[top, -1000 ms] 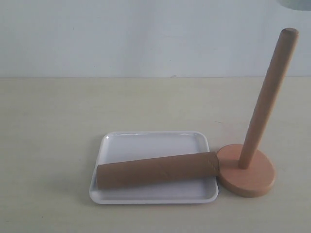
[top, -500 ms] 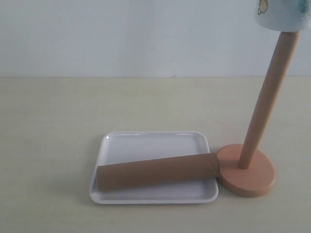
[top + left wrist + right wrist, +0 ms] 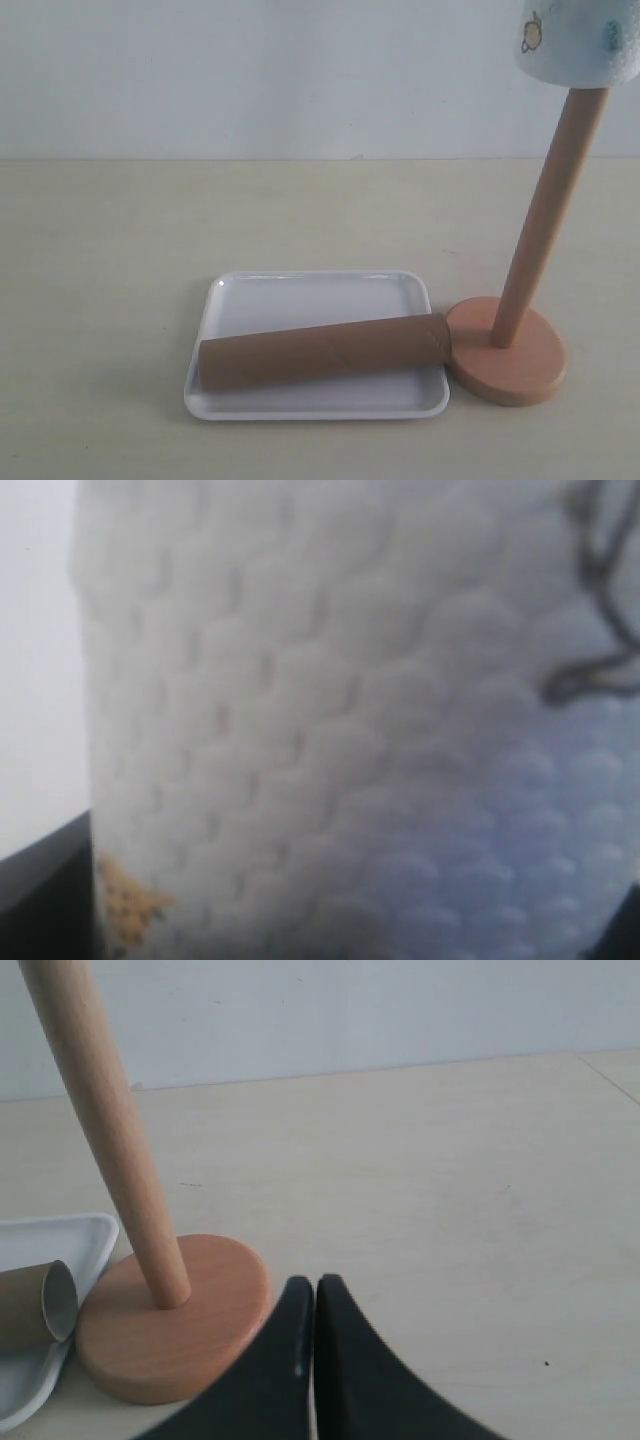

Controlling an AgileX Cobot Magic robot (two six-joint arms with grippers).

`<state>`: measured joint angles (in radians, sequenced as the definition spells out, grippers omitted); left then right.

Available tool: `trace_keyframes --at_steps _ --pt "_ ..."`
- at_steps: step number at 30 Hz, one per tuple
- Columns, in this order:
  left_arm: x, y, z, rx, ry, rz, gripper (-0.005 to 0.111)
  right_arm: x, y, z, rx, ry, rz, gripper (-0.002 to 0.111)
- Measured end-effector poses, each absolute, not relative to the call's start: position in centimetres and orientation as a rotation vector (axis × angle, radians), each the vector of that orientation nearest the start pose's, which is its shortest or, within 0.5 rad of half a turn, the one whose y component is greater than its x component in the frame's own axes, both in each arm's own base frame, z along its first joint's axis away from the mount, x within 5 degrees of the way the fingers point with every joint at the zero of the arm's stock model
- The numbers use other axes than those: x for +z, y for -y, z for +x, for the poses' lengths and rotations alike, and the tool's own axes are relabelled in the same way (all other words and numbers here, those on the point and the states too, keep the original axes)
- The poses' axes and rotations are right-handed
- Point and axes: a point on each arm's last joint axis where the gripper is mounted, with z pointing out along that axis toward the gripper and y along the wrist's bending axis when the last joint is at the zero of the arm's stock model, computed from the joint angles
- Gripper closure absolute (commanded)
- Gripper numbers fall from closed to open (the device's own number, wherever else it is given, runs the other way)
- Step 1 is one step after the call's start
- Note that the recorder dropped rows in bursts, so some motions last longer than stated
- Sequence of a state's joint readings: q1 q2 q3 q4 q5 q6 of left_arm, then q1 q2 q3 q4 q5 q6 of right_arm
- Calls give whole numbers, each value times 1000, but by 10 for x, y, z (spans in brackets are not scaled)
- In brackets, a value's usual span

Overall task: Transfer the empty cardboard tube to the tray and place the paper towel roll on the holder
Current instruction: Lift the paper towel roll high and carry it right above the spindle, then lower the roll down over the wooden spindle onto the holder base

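The paper towel roll (image 3: 580, 40) looked soft and light. The left gripper (image 3: 330, 920) hugged its sides over the holder (image 3: 545, 215). The right gripper (image 3: 315, 1305) was pinched together.

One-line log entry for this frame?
cardboard tube: lying in tray | paper towel roll: over holder pole tip, not seated | right gripper: shut, empty, beside holder base

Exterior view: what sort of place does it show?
Probably a staged test bench, not a home kitchen: a plain cream table against a blank white wall, with a white tray, a cardboard tube and a wooden holder.
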<state>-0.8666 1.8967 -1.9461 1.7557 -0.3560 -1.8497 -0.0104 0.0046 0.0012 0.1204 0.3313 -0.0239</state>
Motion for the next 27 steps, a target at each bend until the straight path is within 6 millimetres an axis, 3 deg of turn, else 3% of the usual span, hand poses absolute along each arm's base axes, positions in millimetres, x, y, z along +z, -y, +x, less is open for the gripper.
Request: trace_keyframes --at_steps 9,16,23,27 --pt "429 363 277 -994 -1398 814 103 183 -3 54 92 -1818 64 108" --pt "388 370 286 -924 -1461 867 103 183 -3 54 92 -1818 64 108" --pt "379 370 285 -951 -1461 858 103 183 -3 54 92 -1818 64 108" --pt "363 375 285 -996 -1448 867 103 183 -3 54 92 -1818 64 108"
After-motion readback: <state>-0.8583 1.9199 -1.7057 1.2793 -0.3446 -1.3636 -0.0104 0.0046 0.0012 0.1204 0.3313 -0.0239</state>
